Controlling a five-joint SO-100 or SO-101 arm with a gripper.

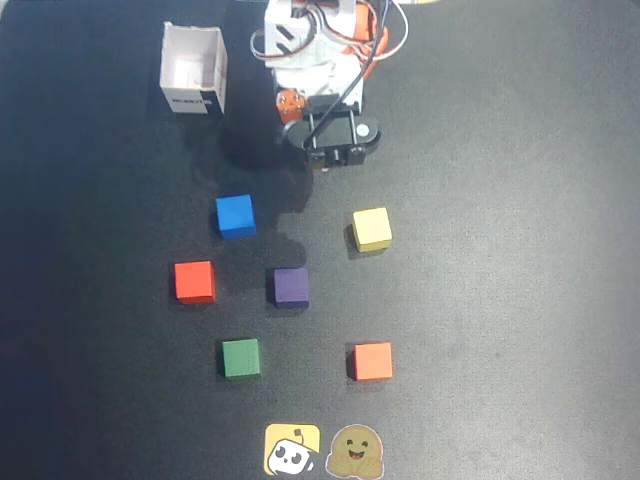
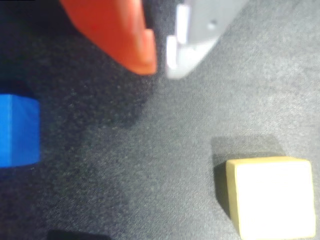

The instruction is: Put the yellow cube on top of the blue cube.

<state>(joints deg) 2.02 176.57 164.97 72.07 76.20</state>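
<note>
- Pincer (image 2: 161,67): one orange plastic finger and one pale grey finger are seen at the top of the wrist view, tips close together with only a narrow gap between; nothing is held.
- In the overhead view the pincer (image 1: 322,165) hangs near the arm's white base, short of the cubes, empty.
- Small pale-yellow matte cube (image 2: 270,197): found lower right in the wrist view, resting flat on the black, finely textured tabletop (image 2: 165,165), well apart from the finger tips. Overhead, the yellow cube (image 1: 371,229) lies to the right of the pincer's line.
- Handling, judged: light, rigid, plain flat faces, crisp edges; the matte skin should grip well. Two opposite side faces are best taken, square-on, near mid-height; the fingers would have to be opened wider first.
- Small bright-blue matte cube (image 1: 235,215): same size, flat top, standing alone to the left overhead; cropped at the left edge of the wrist view (image 2: 17,130).
- Red, purple, green and orange cubes are set further out.
</note>
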